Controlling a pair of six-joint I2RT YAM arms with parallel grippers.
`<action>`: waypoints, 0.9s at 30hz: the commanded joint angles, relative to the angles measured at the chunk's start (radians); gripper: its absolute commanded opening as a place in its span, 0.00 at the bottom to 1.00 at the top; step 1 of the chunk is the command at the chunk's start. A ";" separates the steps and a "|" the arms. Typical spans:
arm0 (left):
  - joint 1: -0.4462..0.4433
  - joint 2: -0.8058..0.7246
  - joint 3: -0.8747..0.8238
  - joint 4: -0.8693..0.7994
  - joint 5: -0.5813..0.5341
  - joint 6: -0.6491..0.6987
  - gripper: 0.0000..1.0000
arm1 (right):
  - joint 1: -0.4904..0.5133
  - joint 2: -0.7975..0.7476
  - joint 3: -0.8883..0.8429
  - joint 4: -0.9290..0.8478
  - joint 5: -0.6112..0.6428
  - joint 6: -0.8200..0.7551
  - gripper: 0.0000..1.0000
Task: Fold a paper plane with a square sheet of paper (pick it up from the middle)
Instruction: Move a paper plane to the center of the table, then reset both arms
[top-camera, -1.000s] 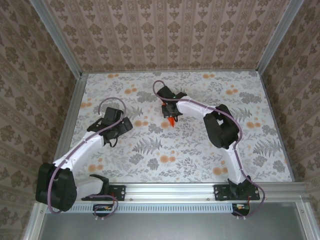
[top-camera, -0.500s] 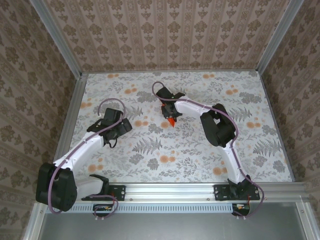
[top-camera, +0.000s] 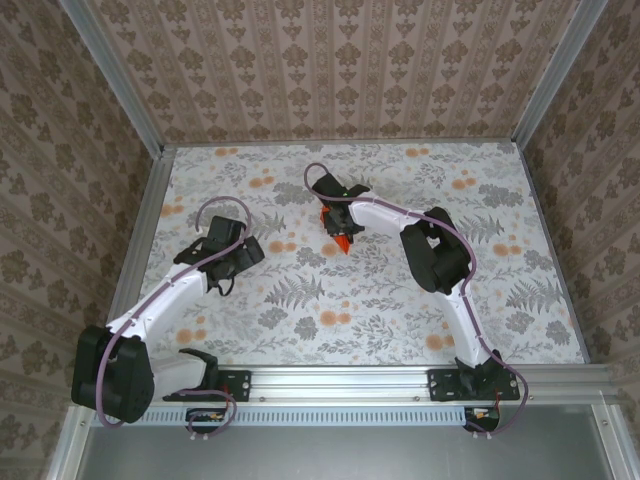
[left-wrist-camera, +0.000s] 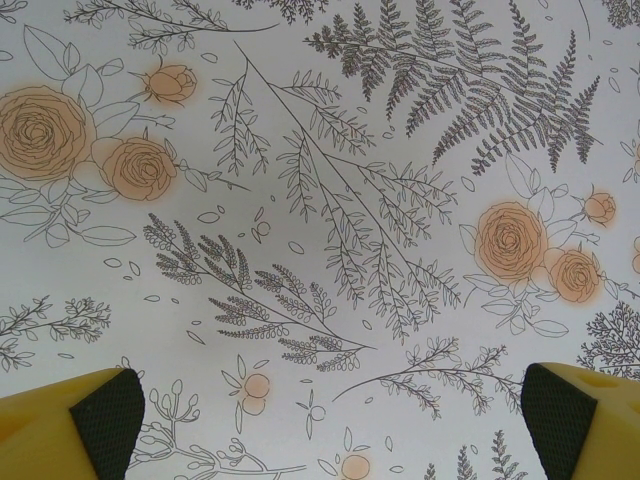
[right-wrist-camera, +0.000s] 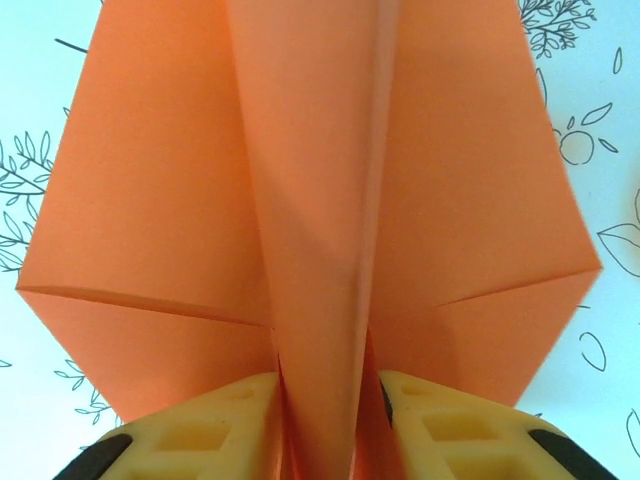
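Observation:
The bright orange paper plane (right-wrist-camera: 160, 200) is folded to a point, with two wings spread flat and a raised centre keel. In the right wrist view the keel runs down between my right gripper's (right-wrist-camera: 325, 425) yellow fingers (right-wrist-camera: 200, 430), which stand a little apart around it, with a thin dark gap on the right side. From above, the plane (top-camera: 342, 241) lies on the flowered table (top-camera: 400, 300) at the middle back, under the right gripper (top-camera: 336, 226). My left gripper (top-camera: 240, 252) hovers to the left, wide open over bare table, with nothing between its fingertips (left-wrist-camera: 105, 420).
The table carries a printed pattern of ferns and pale-orange blossoms (left-wrist-camera: 510, 240). Metal rails (top-camera: 140, 230) and patterned walls close it in on three sides. The right arm's elbow (top-camera: 435, 255) stands to the right of the plane.
The right gripper's fingers have parted around the plane's keel, and the gripper with the paper has come down slightly. The left arm has stayed where it was.

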 joint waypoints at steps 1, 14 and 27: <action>0.006 -0.008 0.007 -0.022 0.006 0.021 1.00 | -0.004 -0.090 0.048 -0.065 0.007 -0.006 0.34; 0.017 -0.058 0.116 -0.071 -0.058 0.087 1.00 | -0.018 -0.478 -0.114 0.041 0.077 -0.036 0.66; 0.084 -0.165 0.102 0.131 -0.178 0.393 1.00 | -0.160 -0.985 -0.672 0.454 0.347 -0.169 1.00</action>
